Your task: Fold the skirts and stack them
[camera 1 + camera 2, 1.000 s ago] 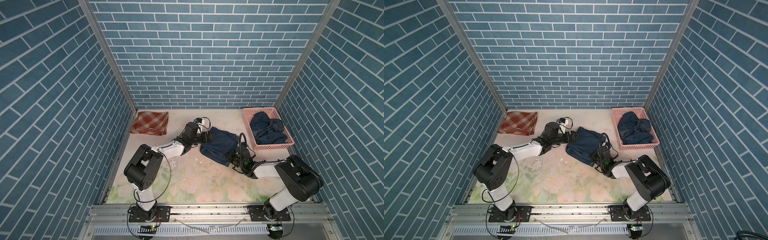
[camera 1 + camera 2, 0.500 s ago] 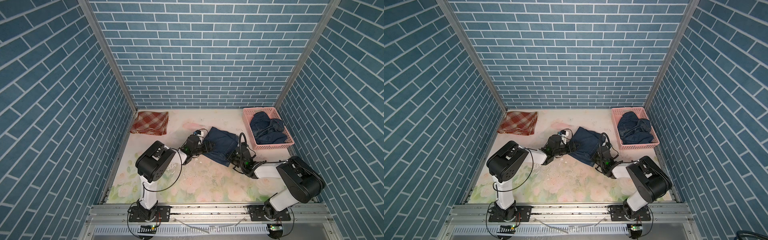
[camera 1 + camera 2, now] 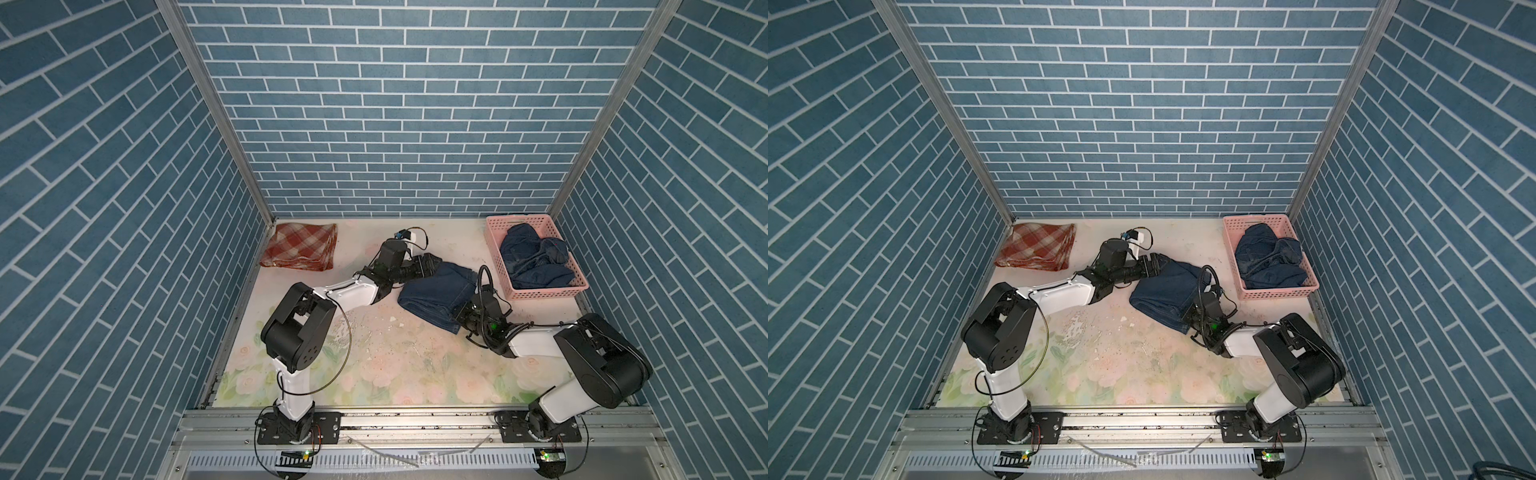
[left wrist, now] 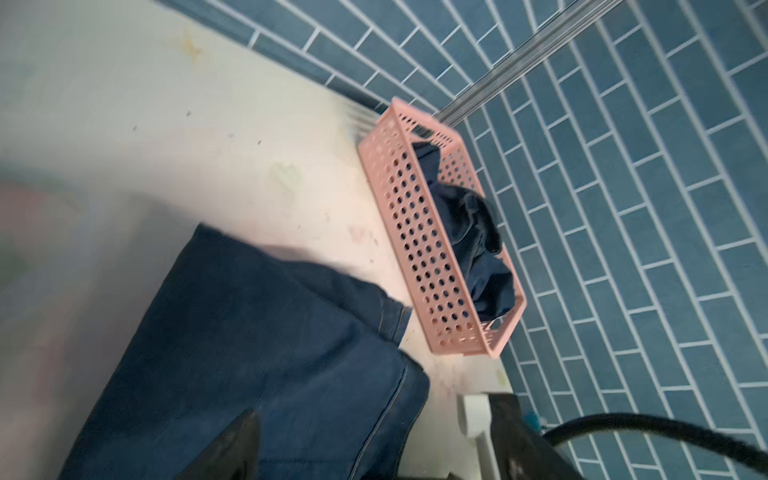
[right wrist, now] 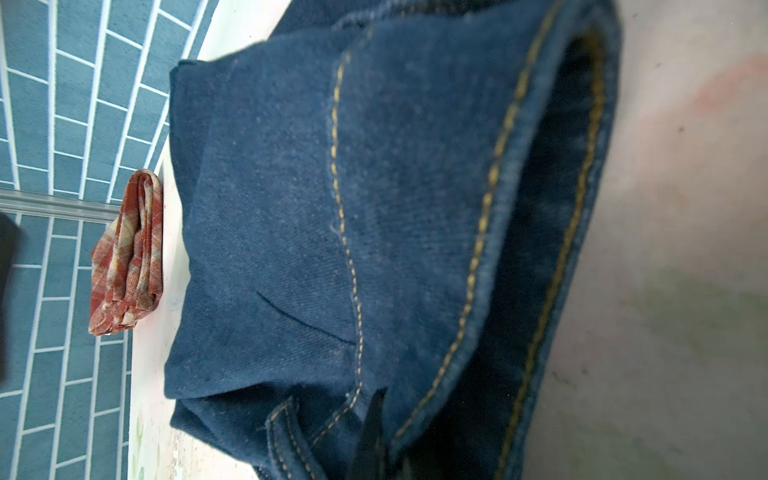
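Skirts lie in three places. The denim skirt (image 3: pixel 436 291) being folded rests flat on the table (image 3: pixel 395 365) between the two grippers. The plaid skirt (image 3: pixel 301 247) sits folded well behind the left gripper (image 3: pixel 432 266), near the wall corner. A crumpled skirt (image 3: pixel 536 262) fills the basket (image 3: pixel 544 293), close by the outer side of the right gripper (image 3: pixel 460 319).

The right gripper is clenched on the denim skirt's stitched hem at the near corner. The left gripper is released, its fingers (image 4: pixel 239 440) spread wide over the far edge and gripping nothing.

With only one corner pinched, a pull from the right gripper alone would likely drag the cloth across the table and slide the layers apart, undoing the fold. The hem is thick and doubled, so a narrow pinch may slip off it. When the left gripper closes, it may catch only the top layer and leave the rest behind. The basket is near enough to the right gripper that a wide swing could knock it.

The table has a pale floral cover, scuffed and flecked with loose specks toward the wrist side of both grippers. Blue brick-pattern walls close in three sides. The widest room lies back toward the arm bases.
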